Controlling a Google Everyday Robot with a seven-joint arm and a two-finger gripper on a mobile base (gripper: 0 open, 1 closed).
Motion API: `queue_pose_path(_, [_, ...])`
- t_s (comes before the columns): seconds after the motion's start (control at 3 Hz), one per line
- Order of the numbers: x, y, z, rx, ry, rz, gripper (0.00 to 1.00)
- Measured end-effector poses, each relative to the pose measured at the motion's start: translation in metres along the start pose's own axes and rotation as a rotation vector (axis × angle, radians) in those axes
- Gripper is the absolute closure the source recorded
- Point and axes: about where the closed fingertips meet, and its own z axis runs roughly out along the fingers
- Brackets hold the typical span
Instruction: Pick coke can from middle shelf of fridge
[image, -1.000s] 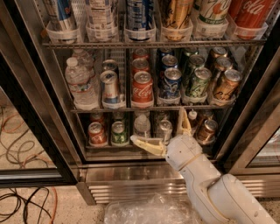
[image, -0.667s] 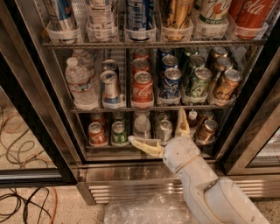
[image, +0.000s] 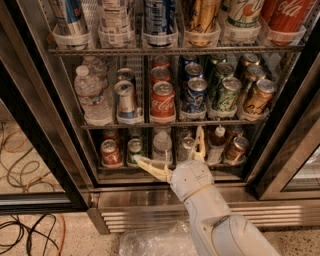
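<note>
Coke can (image: 163, 102) stands at the front of the middle shelf (image: 145, 125), between a silver can (image: 125, 100) and a blue can (image: 196, 95). Gripper (image: 168, 145), jaws spread wide, sits below, seemingly before the small cans (image: 110, 152).

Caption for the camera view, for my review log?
Open end effector at the bottom rack of the fridge, below the coke can on the middle shelf.

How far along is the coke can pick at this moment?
Early stage. Done: the gripper is at the front of the fridge. In hand: it sits open and empty, low, beneath the front rail of the middle shelf. Left: rise to the coke can, which stands untouched at the front of its lane, close on it and draw it out.
</note>
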Motion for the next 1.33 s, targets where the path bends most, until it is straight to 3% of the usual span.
queue_pose_path(0.67, [0.003, -0.004, 0.000, 0.027, 0.015, -0.009, 0.00])
queue_pose_path(1.33, [-0.009, -0.014, 0.011, 0.098, -0.049, -0.093, 0.00])
